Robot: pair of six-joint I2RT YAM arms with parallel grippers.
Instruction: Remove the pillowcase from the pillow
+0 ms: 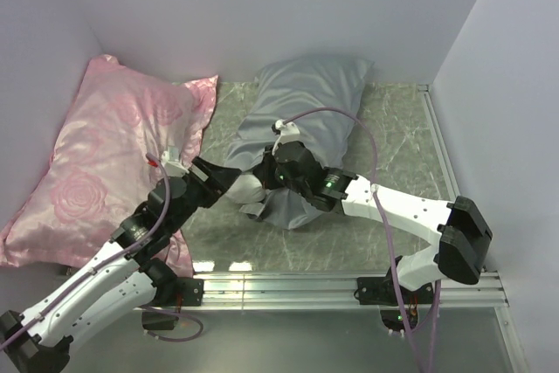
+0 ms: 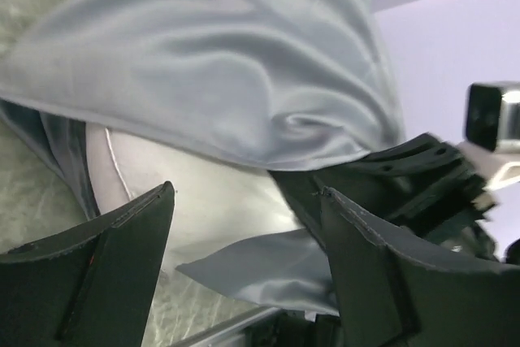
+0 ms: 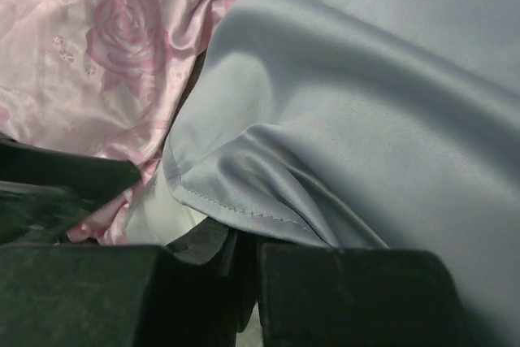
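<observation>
Pinching the pillowcase [image 3: 349, 119] hem, right jaws clamp; left jaws gape near the pillow [image 2: 203, 197].

pillowcase [image 1: 306, 111] was glossy grey-blue satin, smooth but creased. pillow [image 1: 247, 188] was matt white cloth. pink pillow [image 1: 105, 155] was shiny satin too. table [image 1: 397, 155] looked like polished marbled stone. left gripper [image 2: 248, 193] was matt black plastic.
</observation>
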